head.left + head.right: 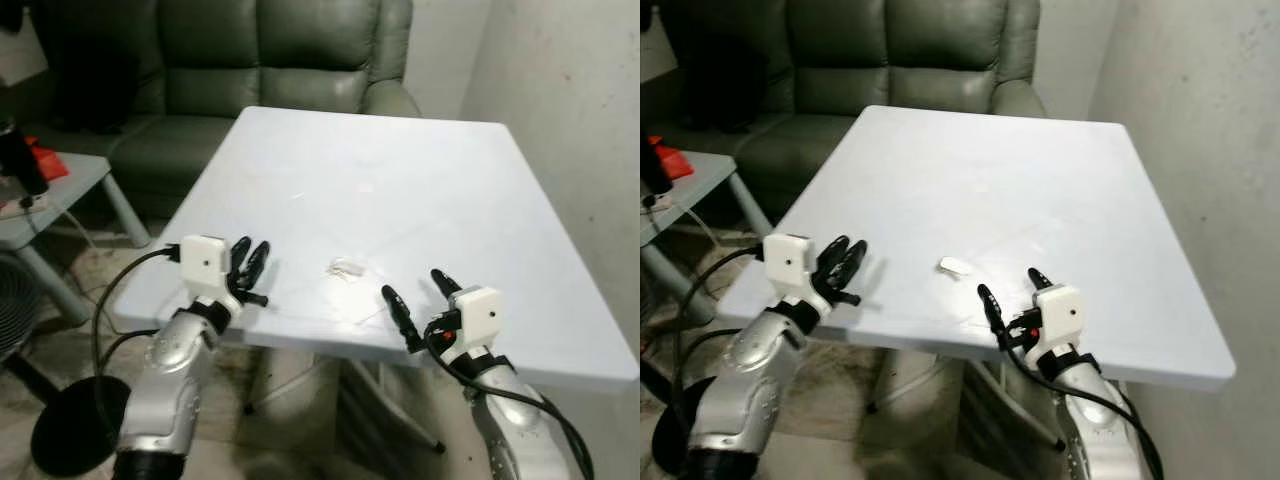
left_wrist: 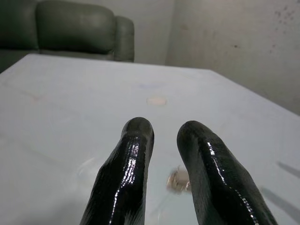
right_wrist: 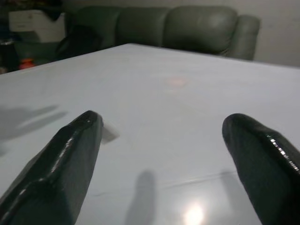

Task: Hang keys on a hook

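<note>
A small pale bunch of keys [image 1: 346,267] lies on the white table [image 1: 370,170], close to its near edge. My left gripper [image 1: 251,258] rests over the table's near left corner, left of the keys, its fingers a narrow gap apart with nothing between them. In the left wrist view the keys [image 2: 179,180] show just beyond the fingers [image 2: 126,168]. My right gripper [image 1: 412,283] hovers at the near edge, right of the keys, with its fingers spread wide and nothing held.
A dark green sofa [image 1: 270,60] stands behind the table. To the left are a grey side table [image 1: 70,180] with a red item, cables and a black round base [image 1: 70,425] on the floor. A bare wall [image 1: 570,120] runs along the right.
</note>
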Robot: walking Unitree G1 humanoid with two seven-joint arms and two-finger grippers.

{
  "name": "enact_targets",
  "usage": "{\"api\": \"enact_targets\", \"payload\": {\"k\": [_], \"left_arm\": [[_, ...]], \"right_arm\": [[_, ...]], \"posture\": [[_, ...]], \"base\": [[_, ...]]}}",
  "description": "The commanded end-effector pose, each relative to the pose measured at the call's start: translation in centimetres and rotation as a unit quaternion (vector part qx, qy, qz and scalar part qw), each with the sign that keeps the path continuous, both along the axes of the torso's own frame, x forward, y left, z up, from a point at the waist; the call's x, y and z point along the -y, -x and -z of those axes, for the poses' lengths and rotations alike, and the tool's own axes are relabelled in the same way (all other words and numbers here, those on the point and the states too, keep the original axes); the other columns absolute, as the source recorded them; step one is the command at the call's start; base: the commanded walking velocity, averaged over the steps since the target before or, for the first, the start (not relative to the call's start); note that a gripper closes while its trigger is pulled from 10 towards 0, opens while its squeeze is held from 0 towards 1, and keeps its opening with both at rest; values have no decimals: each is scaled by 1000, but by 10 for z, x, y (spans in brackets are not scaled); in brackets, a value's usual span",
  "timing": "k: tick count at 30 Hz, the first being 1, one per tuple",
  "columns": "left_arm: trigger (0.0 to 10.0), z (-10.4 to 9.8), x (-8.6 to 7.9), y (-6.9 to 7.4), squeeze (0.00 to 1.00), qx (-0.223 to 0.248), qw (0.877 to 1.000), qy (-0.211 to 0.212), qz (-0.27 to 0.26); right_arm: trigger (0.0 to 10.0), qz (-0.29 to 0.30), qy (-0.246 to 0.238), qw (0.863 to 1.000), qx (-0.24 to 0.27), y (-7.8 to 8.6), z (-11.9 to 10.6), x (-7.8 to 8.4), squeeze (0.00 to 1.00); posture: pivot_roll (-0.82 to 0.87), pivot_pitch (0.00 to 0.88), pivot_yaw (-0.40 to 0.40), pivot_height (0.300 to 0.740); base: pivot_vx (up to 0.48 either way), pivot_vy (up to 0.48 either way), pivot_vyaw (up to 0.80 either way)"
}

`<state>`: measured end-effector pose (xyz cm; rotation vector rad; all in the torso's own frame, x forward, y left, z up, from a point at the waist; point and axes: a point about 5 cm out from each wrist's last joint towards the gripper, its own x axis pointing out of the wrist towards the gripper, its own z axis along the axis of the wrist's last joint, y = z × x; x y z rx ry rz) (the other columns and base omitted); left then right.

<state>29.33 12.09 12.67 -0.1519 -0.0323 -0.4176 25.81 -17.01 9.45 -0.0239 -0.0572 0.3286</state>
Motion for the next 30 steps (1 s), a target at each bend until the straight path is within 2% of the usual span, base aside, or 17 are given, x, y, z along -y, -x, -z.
{"api": "enact_targets", "payload": {"k": [1,7,16,23,30], "left_arm": [[10000,-3,-13,-2,0,6,1000,-10,-20],[10000,-4,-13,-2,0,7,1000,-9,-22],[10000,-6,-12,1,0,28,999,-9,-30],[10000,-3,-12,2,0,18,999,-2,-33],[10000,-3,-12,1,0,16,999,1,-35]], "right_arm": [[10000,-11,-7,1000,12,-2,-5,-8,0],[10000,-15,-9,1000,12,-3,-6,-9,0],[10000,-17,9,1000,14,-6,-7,-6,0],[10000,-21,10,1000,14,-6,-7,-8,0],[10000,-24,14,1000,13,-5,-6,-8,0]], "posture": [[-53,0,8,740],[-51,0,3,740],[-45,0,-8,740],[-41,0,-17,740],[-42,0,-20,740]], "base": [[356,0,0],[355,0,0],[0,0,0],[0,0,0],[0,379,0]]}}
